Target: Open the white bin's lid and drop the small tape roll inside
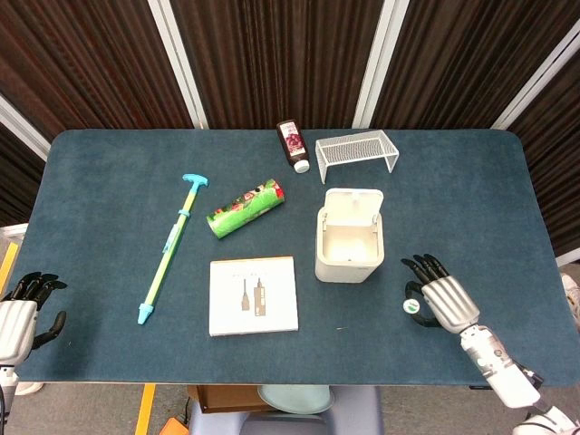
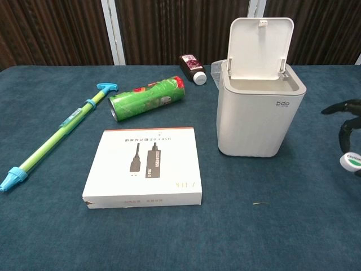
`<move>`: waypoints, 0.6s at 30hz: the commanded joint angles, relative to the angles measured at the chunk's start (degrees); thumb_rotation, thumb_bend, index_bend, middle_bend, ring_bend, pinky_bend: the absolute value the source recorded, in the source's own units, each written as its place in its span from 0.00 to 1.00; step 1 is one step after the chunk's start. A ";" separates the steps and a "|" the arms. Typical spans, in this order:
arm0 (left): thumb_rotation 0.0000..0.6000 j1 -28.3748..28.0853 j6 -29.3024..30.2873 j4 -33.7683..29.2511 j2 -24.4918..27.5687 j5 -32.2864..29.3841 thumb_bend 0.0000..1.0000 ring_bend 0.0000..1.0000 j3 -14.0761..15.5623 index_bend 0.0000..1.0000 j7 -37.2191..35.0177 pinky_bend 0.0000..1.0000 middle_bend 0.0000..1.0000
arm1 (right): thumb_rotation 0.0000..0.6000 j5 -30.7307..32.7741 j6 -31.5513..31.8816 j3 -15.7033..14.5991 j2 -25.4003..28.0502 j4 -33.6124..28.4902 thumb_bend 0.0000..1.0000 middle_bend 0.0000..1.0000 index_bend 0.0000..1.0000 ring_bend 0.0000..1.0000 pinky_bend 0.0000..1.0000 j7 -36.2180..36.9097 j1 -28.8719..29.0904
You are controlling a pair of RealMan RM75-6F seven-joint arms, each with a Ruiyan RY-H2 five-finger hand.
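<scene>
blue table, white bin, box, green tube, rack

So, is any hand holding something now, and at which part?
The right hand holds the small tape roll, pinched at its rim between thumb and fingers. The left hand holds nothing.
</scene>
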 commanded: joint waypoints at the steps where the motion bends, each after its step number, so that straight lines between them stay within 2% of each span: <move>1: 1.00 -0.01 -0.02 -0.03 0.00 0.04 0.38 0.16 0.03 0.34 0.08 0.47 0.25 | 1.00 -1.84 5.25 0.71 4.13 -5.54 0.39 0.19 0.73 0.07 0.10 -3.16 -2.01; 10: 1.00 -0.06 -0.34 0.01 0.01 -0.24 0.38 0.16 0.00 0.34 0.06 0.47 0.25 | 1.00 -3.27 10.22 4.28 8.91 -13.62 0.40 0.19 0.73 0.07 0.10 -5.44 -1.96; 18: 1.00 0.08 -0.11 0.08 0.09 -0.50 0.38 0.16 -0.15 0.34 0.19 0.47 0.25 | 1.00 -1.60 9.00 9.07 8.52 -15.87 0.40 0.22 0.73 0.07 0.10 -7.85 1.13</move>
